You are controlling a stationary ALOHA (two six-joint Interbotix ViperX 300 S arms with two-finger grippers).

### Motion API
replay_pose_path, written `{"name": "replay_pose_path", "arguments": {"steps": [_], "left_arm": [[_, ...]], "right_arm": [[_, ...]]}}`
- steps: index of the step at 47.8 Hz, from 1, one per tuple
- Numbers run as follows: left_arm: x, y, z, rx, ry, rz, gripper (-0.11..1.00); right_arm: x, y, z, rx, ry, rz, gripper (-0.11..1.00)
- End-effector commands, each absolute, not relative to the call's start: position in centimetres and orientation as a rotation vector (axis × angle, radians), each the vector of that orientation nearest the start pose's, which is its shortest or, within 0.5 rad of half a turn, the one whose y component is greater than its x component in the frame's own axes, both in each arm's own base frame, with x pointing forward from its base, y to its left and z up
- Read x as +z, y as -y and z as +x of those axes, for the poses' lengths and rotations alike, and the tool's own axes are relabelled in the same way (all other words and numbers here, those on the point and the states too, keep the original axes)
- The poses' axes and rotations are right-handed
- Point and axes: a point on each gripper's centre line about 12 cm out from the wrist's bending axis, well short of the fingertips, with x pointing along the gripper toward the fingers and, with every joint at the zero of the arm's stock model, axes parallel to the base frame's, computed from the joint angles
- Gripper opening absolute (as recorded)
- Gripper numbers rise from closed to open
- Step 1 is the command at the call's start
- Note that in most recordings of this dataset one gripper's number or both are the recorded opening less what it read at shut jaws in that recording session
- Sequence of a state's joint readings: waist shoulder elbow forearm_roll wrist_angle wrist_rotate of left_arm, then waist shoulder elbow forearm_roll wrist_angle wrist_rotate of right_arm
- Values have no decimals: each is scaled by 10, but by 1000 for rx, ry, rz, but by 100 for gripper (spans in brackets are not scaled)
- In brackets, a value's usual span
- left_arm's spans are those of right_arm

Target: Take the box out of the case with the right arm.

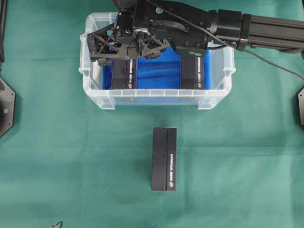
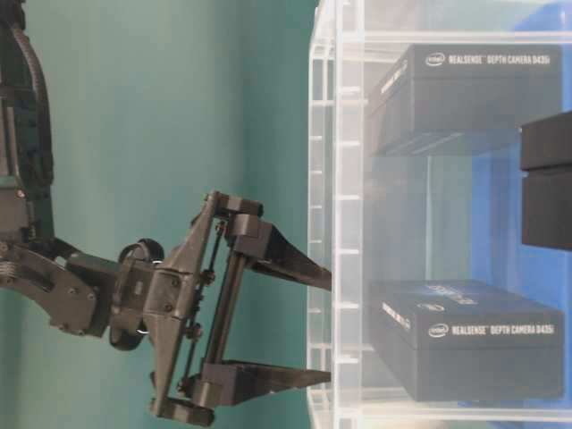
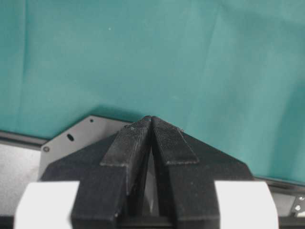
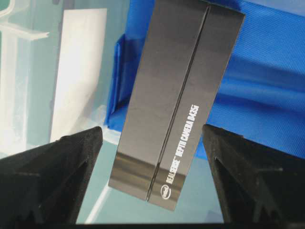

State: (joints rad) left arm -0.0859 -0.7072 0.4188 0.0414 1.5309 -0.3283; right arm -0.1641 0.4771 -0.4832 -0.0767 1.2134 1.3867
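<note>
table: green cloth. We see one black box already lying outside the case, at 6 o'clock from it.
case: clear tub, blue floor, at 12 o'clock on the table. Two boxes inside, long axes running 12–6.
right arm: reaches in from 3 o'clock across the case's far rim. We judge it far the nearer arm.
target box: the left-hand one in the case, straight ahead of the right end effector and centred between its fingers, long axis roughly along the approach.
right end effector state: spread wide, straddling the box with a gap either side; nothing gripped.
left end effector: clenched, empty, over bare cloth, well apart from the case.
next, our read: go lower, then close across the box's short width.
</note>
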Motion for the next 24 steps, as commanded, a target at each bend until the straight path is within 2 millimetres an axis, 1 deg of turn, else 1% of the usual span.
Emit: {"name": "replay_pose_path", "arguments": {"steps": [1,24], "left_arm": [[371,10,176,164,-1218,-204,8],[371,10,176,165,-1215,-206,8]], "right_arm": [[271,96,525,-970,-838,1237,88],[240,99,531,-1008,-884,1224,88]]}}
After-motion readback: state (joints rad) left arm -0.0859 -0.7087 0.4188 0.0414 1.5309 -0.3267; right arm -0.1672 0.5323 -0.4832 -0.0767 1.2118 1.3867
